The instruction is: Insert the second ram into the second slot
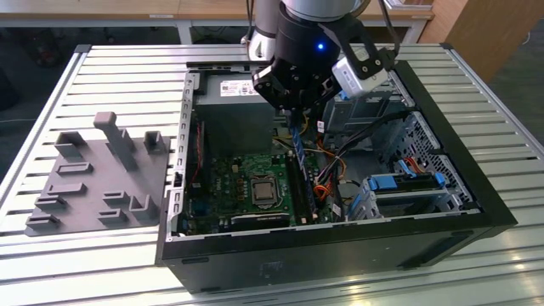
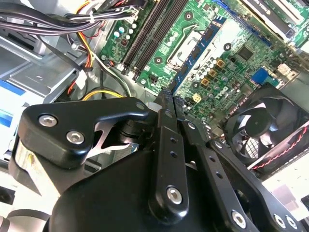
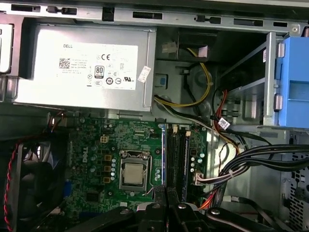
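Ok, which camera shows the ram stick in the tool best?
The second wrist view: the ram stick runs out from the tool, its blue face and chips showing. The exterior view shows it as a thin blue strip; the first wrist view, edge-on.

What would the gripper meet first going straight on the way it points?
Likely the memory slots: the second ram clamped in the gripper would touch them first. Which slot it lines up with is unclear.
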`<state>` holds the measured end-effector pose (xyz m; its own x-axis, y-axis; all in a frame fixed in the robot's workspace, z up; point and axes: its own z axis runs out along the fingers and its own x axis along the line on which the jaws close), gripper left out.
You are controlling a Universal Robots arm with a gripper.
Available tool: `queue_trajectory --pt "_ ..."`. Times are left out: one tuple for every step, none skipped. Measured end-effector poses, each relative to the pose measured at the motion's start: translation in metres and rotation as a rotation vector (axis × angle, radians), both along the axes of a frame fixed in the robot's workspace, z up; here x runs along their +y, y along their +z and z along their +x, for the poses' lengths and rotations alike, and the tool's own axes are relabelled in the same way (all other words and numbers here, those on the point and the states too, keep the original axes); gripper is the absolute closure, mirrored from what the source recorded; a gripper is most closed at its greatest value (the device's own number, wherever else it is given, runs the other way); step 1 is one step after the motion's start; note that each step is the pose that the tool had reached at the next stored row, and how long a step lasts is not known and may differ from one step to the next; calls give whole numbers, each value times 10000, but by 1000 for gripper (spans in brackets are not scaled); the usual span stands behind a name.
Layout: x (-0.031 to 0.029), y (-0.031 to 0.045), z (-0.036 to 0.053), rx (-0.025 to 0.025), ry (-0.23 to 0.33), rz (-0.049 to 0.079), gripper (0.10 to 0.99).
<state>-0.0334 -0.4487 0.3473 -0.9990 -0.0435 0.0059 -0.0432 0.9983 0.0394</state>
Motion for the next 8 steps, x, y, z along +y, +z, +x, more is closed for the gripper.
queue_trajectory --pt "0 -3 0 -1 0 1 961" --pt "0 -5 0 -1 0 0 961" --pt "0 -9 0 -1 0 0 961" --pt "0 -13 0 -1 0 1 961" --pt "0 -14 0 -1 0 0 961" --pt "0 -16 0 -1 0 1 961" --pt "0 -18 0 -2 0 2 961" --pt "0 -21 0 -2 0 2 961"
